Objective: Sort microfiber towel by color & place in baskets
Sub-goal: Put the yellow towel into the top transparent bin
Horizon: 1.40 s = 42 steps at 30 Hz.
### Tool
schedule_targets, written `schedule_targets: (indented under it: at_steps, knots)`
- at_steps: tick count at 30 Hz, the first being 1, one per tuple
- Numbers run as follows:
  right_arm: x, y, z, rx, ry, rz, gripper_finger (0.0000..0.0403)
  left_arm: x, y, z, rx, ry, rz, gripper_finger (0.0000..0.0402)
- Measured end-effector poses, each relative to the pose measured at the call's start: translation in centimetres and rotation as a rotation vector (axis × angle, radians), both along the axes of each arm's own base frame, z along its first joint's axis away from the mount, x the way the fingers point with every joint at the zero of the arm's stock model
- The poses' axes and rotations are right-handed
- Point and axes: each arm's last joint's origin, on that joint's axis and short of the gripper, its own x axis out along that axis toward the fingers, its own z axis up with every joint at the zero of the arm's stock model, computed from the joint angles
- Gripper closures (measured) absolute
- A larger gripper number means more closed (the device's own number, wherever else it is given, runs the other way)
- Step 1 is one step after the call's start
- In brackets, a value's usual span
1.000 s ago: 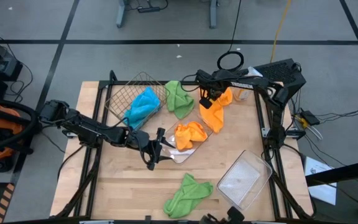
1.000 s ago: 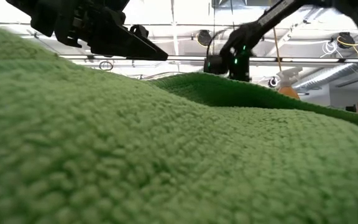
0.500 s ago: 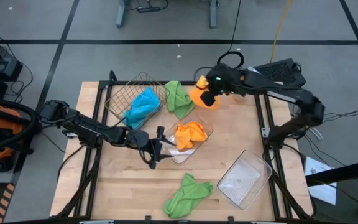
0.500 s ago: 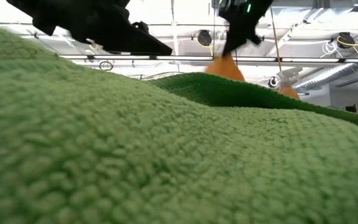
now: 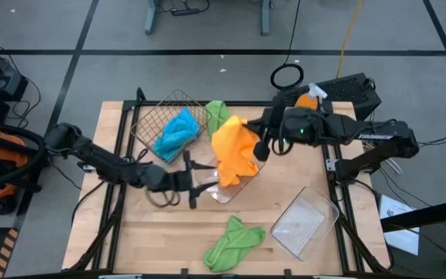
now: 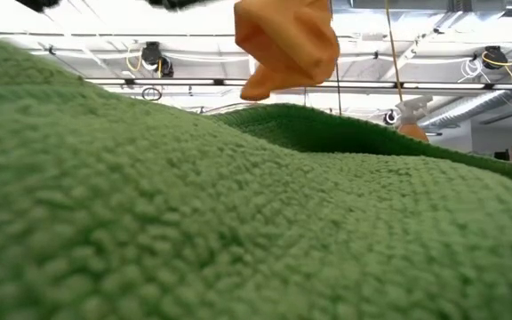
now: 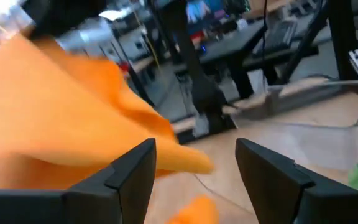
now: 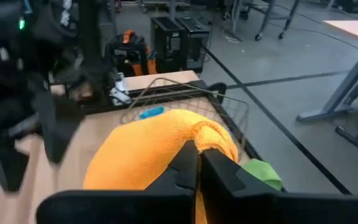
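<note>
While right pincer (image 5: pixel 259 148) pinches orange towel (image 5: pixel 233 153), seemingly over clear tray (image 5: pixel 248 178)

1 orange towel (image 5: pixel 234 149) hangs crumpled above the middle clear tray (image 5: pixel 224 194). 1 blue towel (image 5: pixel 177 132) fills the wire basket (image 5: pixel 152 118); 1 green towel (image 5: pixel 216 113) lies beside it. Another green towel (image 5: pixel 233 242) lies near the second clear tray (image 5: pixel 303 225).
</note>
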Motion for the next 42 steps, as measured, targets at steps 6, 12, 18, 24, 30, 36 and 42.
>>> schedule_targets:
  at_steps: [6,12,18,24,30,36,42]
  knots:
    - [1.5,3.0,-0.5,-0.025,-0.033,0.045,0.0403,-2.1,-2.1,2.4,0.048,-0.121,0.085,0.0160]
    - [4.1,4.9,-1.6,-0.063,-0.077,0.110,0.0402,-2.0,-1.1,3.0,-0.089,-0.182,0.134,0.0088]
    - [5.8,5.9,-2.6,-0.090,-0.097,0.138,0.0402,-1.7,0.6,2.4,-0.172,-0.155,0.374,0.0013]
    - [6.3,6.3,-2.9,-0.111,-0.098,0.154,0.0402,-1.3,1.5,1.0,-0.161,-0.050,0.419,0.0067]
    - [6.1,6.4,-3.3,-0.089,-0.064,0.154,0.0398,-1.3,0.9,1.0,-0.124,-0.027,0.334,0.0293]
    - [5.3,7.1,-4.9,-0.032,0.094,0.153,0.0345,-2.1,0.2,1.6,-0.055,-0.020,0.299,0.0375]
    - [4.5,8.4,-5.7,0.026,0.157,0.103,0.0263,-3.0,0.1,2.6,-0.025,-0.024,0.282,0.0385]
